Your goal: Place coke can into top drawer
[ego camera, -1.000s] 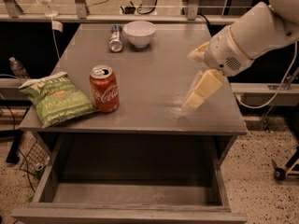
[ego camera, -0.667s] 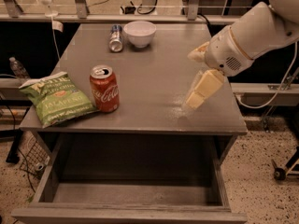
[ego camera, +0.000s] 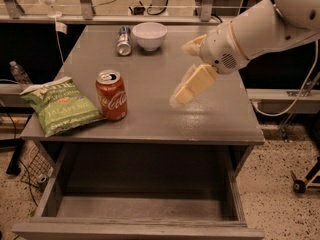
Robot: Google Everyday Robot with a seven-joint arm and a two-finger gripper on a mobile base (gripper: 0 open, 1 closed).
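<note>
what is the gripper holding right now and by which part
Nothing. The gripper hangs over the right side of the table with nothing in it; the coke can stands apart from it on the left, next to the chip bag.

The gripper (ego camera: pixel 185 90) has moved left above the surface (ego camera: pixel 150 69), away from the right edge and in toward the middle. It now hangs a little nearer the coke can (ego camera: pixel 111 95), though the two are well apart. The white arm (ego camera: pixel 250 31) behind the gripper has swung left with it, reaching further in from the right edge.
</note>
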